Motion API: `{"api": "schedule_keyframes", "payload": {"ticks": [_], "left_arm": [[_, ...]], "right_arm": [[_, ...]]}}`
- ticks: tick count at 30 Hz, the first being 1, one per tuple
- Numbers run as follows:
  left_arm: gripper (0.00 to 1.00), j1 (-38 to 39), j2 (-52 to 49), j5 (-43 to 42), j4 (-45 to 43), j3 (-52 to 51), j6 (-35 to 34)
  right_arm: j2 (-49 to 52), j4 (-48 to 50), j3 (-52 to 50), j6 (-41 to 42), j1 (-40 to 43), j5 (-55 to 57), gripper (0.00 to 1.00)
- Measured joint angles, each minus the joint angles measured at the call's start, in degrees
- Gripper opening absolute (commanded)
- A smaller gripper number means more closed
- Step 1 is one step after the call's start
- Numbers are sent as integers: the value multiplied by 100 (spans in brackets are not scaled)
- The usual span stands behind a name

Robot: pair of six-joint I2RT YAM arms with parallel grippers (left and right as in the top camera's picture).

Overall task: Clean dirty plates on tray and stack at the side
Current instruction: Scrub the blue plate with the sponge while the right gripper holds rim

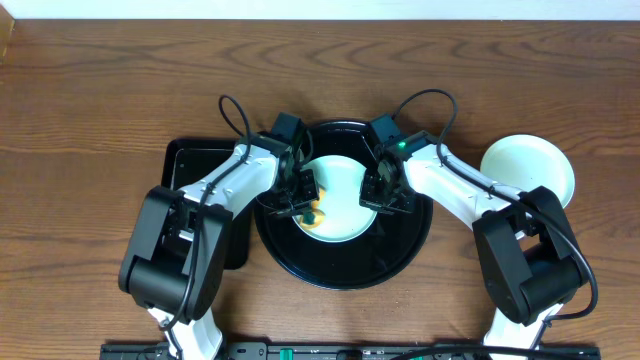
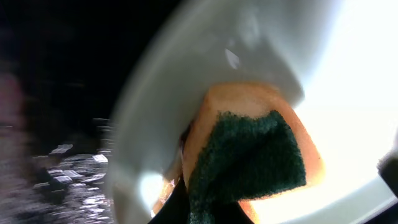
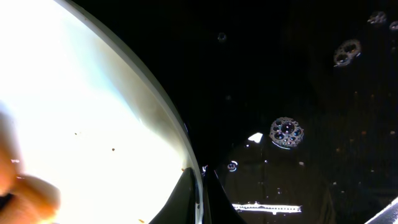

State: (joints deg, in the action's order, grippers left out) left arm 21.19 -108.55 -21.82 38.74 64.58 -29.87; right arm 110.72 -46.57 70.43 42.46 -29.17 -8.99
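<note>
Wooden table [image 1: 100,90], seen from overhead. The round black tray [image 1: 345,272] sits at centre. A smaller rectangular tray [image 1: 195,165] lies at its 9 o'clock, partly under the left arm.

One pale plate [image 1: 340,178] lies inside the round tray, a little toward 12 o'clock. A second, the side plate [image 1: 528,170], rests on bare wood at the tray's 3 o'clock, apart from its rim. We cannot tell whether more plates lie under it.

The left gripper [image 1: 305,195] is over the plate's 8 o'clock edge, closed tight on a sponge [image 2: 249,155]. It is an orange block with a dark green scouring face, and it is pressed against the plate's inner surface.

The right gripper [image 1: 385,192] is at the plate's 3 o'clock, pinched shut on the rim. Its wrist view shows the thin edge caught between the two fingers.

A few dark specks [image 3: 112,149] show on the plate's face.

We judge that the step in hand is scrubbing, with one arm steadying the plate and the other wiping.

Next, we think the sponge must sweep across the middle until the specks are gone, with the rim pinch holding firm. The sponge then needs to lift clear so the right arm can carry the plate to 3 o'clock and set it squarely on the side plate.
</note>
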Motion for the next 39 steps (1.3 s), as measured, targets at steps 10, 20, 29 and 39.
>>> {"api": "schedule_keyframes", "payload": {"ticks": [10,20,29,39], "left_arm": [[8,-160,-160,-1292,-951,-129,896],[7,26,-387,-2820,-1609,-280,1084],[6,254,-387,-2498,-2291,-306,811],[8,249,-380,-1261,-2295,-142,717]], "right_arm": [[0,33,0,-2,2,-4,1],[0,33,0,0,2,-2,1],[0,4,0,-2,2,-4,1],[0,-28,0,-20,2,-4,1]]}}
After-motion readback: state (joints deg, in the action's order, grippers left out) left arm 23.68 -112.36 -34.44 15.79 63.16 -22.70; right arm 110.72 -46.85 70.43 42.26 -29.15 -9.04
